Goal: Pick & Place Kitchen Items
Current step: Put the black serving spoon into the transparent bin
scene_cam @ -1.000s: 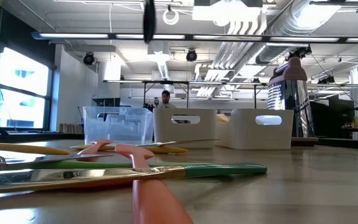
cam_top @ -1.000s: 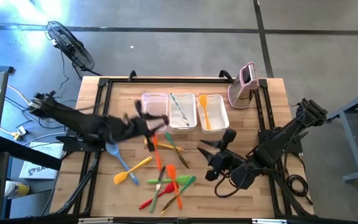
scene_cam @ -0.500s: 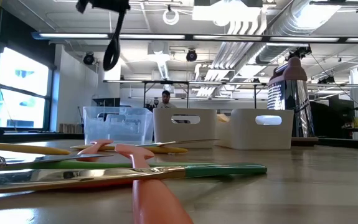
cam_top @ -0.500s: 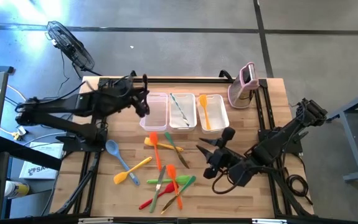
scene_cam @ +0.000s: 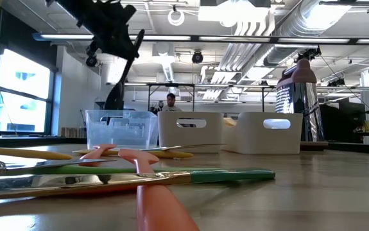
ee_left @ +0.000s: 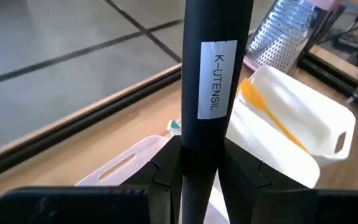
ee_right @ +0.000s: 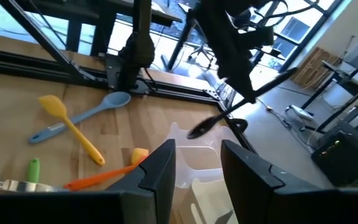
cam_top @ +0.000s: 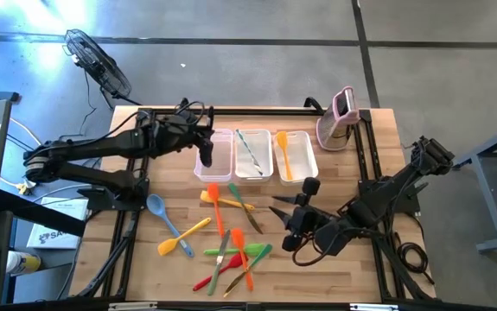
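Note:
My left gripper (cam_top: 201, 145) is shut on a black utensil (scene_cam: 124, 72), held over the clear left tub (cam_top: 216, 155) at the far side of the table. The left wrist view shows the utensil's handle with a white "K-UTENSIL" label (ee_left: 211, 79). My right gripper (cam_top: 279, 207) is open and empty, high over the table right of the loose utensils. Orange, green and red utensils (cam_top: 235, 250), a yellow spatula (cam_top: 184, 235) and a blue spoon (cam_top: 158, 210) lie flat on the table. My left gripper pinches the black utensil's handle (ee_left: 207, 155) between its two fingers (ee_left: 166, 177), just behind the label. The utensil slants down below the gripper, lifted clear of the table. Its lower end (scene_cam: 113, 101) is just above the rim of the clear tub (scene_cam: 121, 128).
Three tubs stand in a row at the far side: the middle one (cam_top: 253, 154) holds a slim green utensil, the right one (cam_top: 294, 155) an orange one. A pink-and-white gadget (cam_top: 340, 117) stands at the far right. A black frame runs around the table's edges.
My left gripper has carried the black utensil up from the middle of the table toward the far edge, and a little left, over the left tub. The utensil has tipped to a slant and its lower end has come down to the tub's rim.

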Robot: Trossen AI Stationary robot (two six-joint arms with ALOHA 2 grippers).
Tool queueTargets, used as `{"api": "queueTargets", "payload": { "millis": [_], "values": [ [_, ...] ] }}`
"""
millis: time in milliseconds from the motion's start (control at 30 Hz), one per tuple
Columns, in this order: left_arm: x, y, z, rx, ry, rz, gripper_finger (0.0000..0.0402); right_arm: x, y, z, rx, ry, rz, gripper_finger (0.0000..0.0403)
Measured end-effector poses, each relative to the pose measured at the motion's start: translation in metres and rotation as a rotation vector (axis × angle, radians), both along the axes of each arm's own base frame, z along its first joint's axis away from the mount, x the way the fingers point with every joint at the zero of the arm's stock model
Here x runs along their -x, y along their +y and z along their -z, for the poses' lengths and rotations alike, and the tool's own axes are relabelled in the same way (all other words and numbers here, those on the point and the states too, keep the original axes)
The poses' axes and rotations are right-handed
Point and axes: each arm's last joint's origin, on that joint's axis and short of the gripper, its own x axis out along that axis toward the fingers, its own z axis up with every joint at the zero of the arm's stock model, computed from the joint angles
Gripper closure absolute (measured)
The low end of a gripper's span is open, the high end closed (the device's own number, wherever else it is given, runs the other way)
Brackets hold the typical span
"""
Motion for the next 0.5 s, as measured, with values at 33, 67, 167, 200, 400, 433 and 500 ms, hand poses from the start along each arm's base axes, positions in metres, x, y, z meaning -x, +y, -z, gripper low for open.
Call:
{"api": "queueTargets", "payload": {
  "millis": [33, 67, 167, 200, 400, 433, 500],
  "values": [
    [-0.001, 0.002, 0.003, 0.010, -0.026, 0.007, 0.0330, 0.000, 0.000, 0.000, -0.001, 0.002, -0.004, 0.0284],
    [-0.001, 0.003, 0.007, 0.026, -0.046, 0.014, 0.0330, 0.000, 0.000, 0.000, -0.003, 0.004, -0.008, 0.0284],
    [0.001, 0.007, 0.017, 0.062, -0.069, 0.009, 0.0330, 0.000, 0.001, 0.000, -0.009, 0.009, -0.022, 0.0284],
    [0.001, 0.008, 0.021, 0.066, -0.062, 0.002, 0.0330, 0.000, 0.001, 0.001, -0.008, 0.009, -0.023, 0.0284],
    [0.004, 0.007, 0.038, 0.091, -0.026, -0.019, 0.0330, -0.001, -0.001, 0.001, -0.025, 0.003, -0.012, 0.0284],
    [0.005, 0.007, 0.040, 0.093, -0.021, -0.020, 0.0330, -0.001, -0.002, 0.001, -0.026, 0.003, -0.011, 0.0284],
    [0.006, 0.007, 0.047, 0.098, -0.004, -0.024, 0.0330, -0.002, -0.003, 0.001, -0.026, 0.003, -0.005, 0.0284]
  ]
}}
